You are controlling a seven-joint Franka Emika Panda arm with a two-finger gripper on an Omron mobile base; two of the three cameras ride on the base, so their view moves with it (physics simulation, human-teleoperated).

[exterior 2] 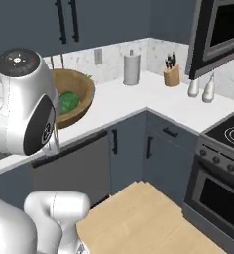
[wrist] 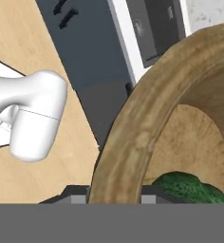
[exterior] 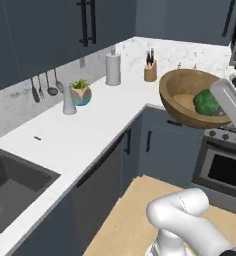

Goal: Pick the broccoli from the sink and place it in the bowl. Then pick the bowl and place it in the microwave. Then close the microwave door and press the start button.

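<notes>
My pincer (wrist: pixel 115 193) is clamped on the bowl (exterior: pixel 190 97) rim, one finger each side of the wall. Bowl's airborne, tilted, off the worktop (exterior: pixel 90 125) edge, broccoli (exterior: pixel 207 102) inside. Step in hand: carry to the microwave (exterior 2: pixel 219 34). Next: level out, swing toward its open door, avoid spilling.

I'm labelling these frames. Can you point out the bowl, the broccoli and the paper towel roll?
bowl (exterior: pixel 182 102): left base view, on its inner wall.
broccoli (exterior: pixel 206 102): left base view, on its green head.
paper towel roll (exterior: pixel 113 69): left base view, middle of the roll.
</notes>
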